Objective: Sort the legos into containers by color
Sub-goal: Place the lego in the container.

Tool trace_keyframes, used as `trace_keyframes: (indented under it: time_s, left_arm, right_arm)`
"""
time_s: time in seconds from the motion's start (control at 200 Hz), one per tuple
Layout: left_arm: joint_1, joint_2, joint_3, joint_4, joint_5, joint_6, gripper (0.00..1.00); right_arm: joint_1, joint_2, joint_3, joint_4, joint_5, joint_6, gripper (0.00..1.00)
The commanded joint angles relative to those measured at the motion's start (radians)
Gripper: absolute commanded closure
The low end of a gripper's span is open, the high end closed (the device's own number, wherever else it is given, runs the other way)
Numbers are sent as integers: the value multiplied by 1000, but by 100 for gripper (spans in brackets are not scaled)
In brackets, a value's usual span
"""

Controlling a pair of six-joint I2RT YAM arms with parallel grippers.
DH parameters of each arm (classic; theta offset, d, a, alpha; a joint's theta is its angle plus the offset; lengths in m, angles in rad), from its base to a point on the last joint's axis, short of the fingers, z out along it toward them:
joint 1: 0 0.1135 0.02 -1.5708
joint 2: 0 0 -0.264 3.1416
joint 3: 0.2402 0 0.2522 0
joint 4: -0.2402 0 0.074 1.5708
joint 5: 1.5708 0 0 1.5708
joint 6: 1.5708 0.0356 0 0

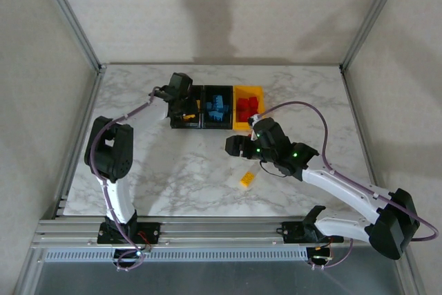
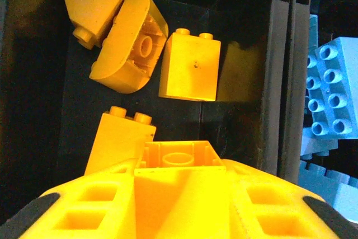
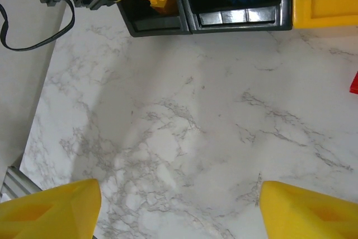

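My left gripper [image 2: 179, 191] hangs over the left black container [image 1: 175, 124] and is shut on a yellow lego [image 2: 179, 160] whose hollow underside faces the camera. Several yellow legos [image 2: 189, 65] lie on that bin's floor below it. The middle black container [image 1: 204, 124] holds blue legos [image 1: 217, 108]; the yellow container [image 1: 237, 126] holds red legos [image 1: 247, 108]. One yellow lego [image 1: 246, 179] lies loose on the marble in front of the bins. My right gripper [image 1: 233, 146] stands open above bare table [image 3: 179, 138], just in front of the bins, with nothing between its fingers [image 3: 53, 211].
Blue legos [image 2: 327, 93] show past the divider wall [image 2: 285, 71] to the right of the left gripper. A red piece [image 3: 354, 82] sits at the right edge of the right wrist view. Metal frame posts [image 1: 76, 25] stand at the table's back corners.
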Motion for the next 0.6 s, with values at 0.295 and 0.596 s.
trace_keyframes:
  time_s: [0.295,0.596]
  left_arm:
    - [9,40,26,16,4,-19,56]
    - [10,-46,-4,13,1,-35,50]
  right_arm:
    - [7,-34,-5,-32,35,1,25]
    - [6,-50,-3,-42,46,0,25]
